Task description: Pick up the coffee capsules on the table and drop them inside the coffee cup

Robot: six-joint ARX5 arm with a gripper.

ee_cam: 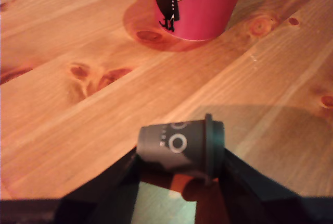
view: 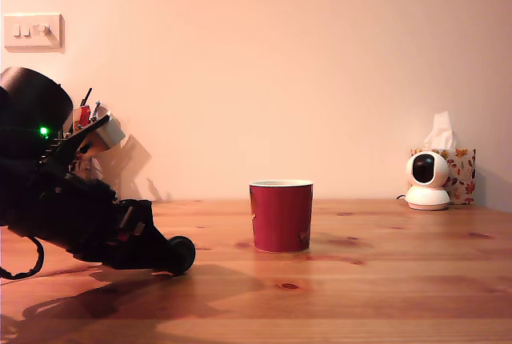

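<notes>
A dark grey coffee capsule [ee_cam: 182, 143] lies on its side between my gripper's two dark fingers [ee_cam: 117, 185], base against one finger and rim against the other. The gripper [ee_cam: 182, 159] is shut on it, low over the pine table [ee_cam: 78, 114]. The red coffee cup [ee_cam: 200, 5] stands upright a short way ahead, with a cartoon figure printed on its side. In the exterior view the gripper [view: 182, 254] rests close to the table [view: 384, 296], toward the exterior view's left of the cup [view: 281, 216]. The capsule shows at the gripper's tip in that view.
A small white camera [view: 428, 181] and a patterned tissue box [view: 460, 170] stand at the back, on the exterior view's right. A light switch [view: 32, 30] is on the wall above the arm. The arm's black body [view: 56, 200] fills the exterior view's left side.
</notes>
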